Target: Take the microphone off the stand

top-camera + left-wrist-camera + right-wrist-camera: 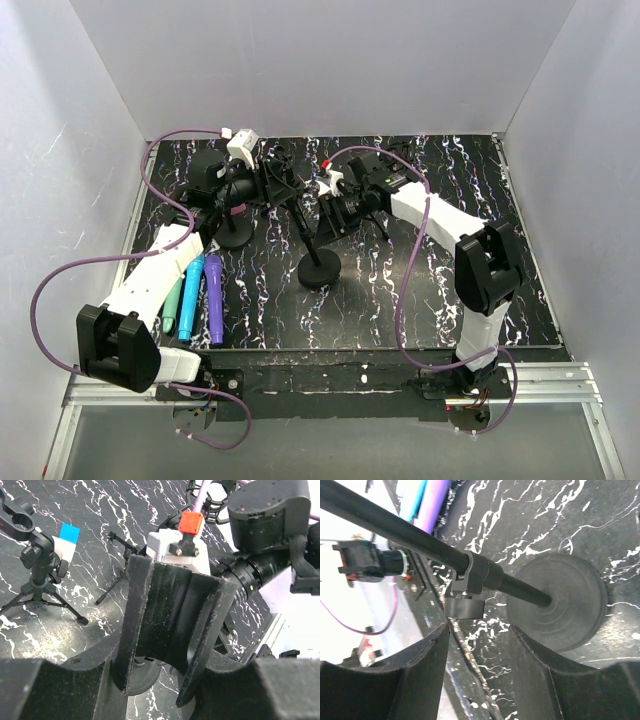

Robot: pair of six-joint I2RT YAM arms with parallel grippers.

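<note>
A black stand with a round base [320, 270] and a slanted pole [415, 539] stands mid-table. My right gripper [322, 215] is open. Its fingers [427, 675] sit either side of the pole's clamp [475, 575] without touching it. A second round-base stand [235, 238] is at the left, with a small pink piece [237, 208] on it that may be the microphone. My left gripper [268, 185] is near the upper end of the middle stand's pole, pointing right. In the left wrist view its fingers [145, 625] are partly open, and I see a dark piece held between them.
Teal [172, 305], blue [190, 295] and purple [214, 298] microphones lie side by side at the front left. A small tripod stand [42, 575] with a blue-and-white card [67, 537] behind it stands at the back. Another tripod [375, 215] stands under the right arm. White walls enclose the table.
</note>
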